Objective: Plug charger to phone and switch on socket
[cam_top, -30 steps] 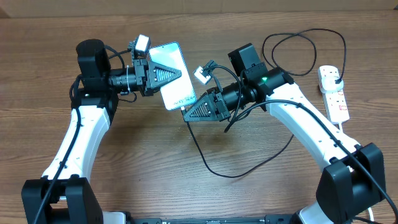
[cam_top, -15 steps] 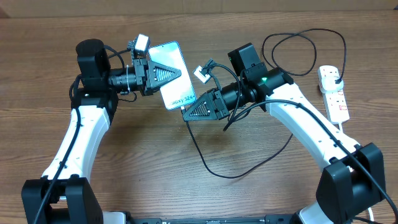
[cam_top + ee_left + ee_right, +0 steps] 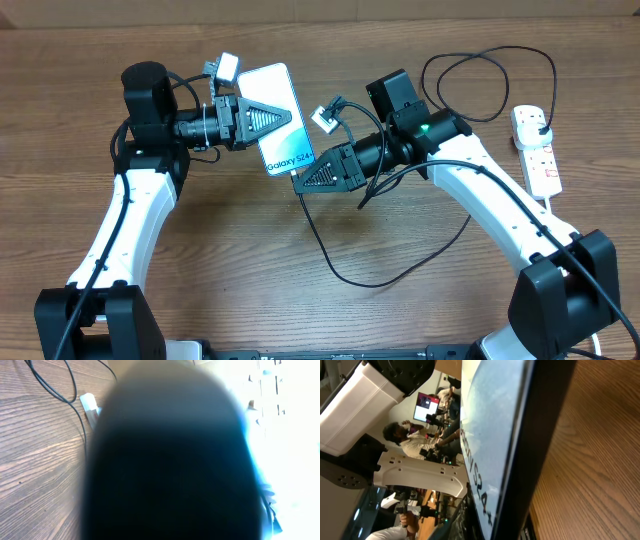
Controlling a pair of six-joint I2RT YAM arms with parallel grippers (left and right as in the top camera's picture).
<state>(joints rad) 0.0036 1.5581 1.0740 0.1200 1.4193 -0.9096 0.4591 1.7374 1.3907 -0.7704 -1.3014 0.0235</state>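
Note:
The phone (image 3: pixel 278 128) is lifted off the wooden table with its light-blue screen up and dark text near its lower end. My left gripper (image 3: pixel 290 116) is shut on the phone, one dark finger lying across the screen. My right gripper (image 3: pixel 298 183) is shut at the phone's lower end, with the thin black charger (image 3: pixel 335 268) coming out from its tip. The connector tip is hidden. The charger's white plug (image 3: pixel 541 126) sits in the white socket (image 3: pixel 541 168) at the far right. The right wrist view is partly filled by the phone (image 3: pixel 492 435). A dark blur fills most of the left wrist view.
The charger cable (image 3: pixel 490 60) loops over the table between the arms and coils again behind the right arm. A thick white cord (image 3: pixel 553 205) leaves the socket toward the front. Bare wooden table (image 3: pixel 230 250) lies in front of the phone.
The left gripper has held the phone still, and the dark text now reads more plainly. The right gripper has stayed at the phone's lower end.

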